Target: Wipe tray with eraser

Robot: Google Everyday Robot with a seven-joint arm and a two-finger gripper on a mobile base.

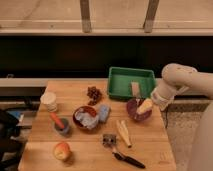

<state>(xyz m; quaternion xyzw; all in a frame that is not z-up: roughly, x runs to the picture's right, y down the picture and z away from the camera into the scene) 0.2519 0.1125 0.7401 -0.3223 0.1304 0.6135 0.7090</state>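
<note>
The green tray [120, 85] stands at the back right of the wooden table. A small tan block [135, 89] lies in its right half. My gripper's finger, a pale cream-yellow wedge [145, 106], is over a dark red bowl [135, 114] just in front of the tray. My gripper [153, 102] is at the end of the white arm. It is open and does not hold the eraser.
A second red bowl [85, 116] with a light blue sponge [104, 112], two pale yellow sticks [123, 132], a black-handled tool [122, 156], an apple [61, 150], a grey cup [61, 125], a white cup [49, 100] and a dark cluster [93, 93] lie on the table.
</note>
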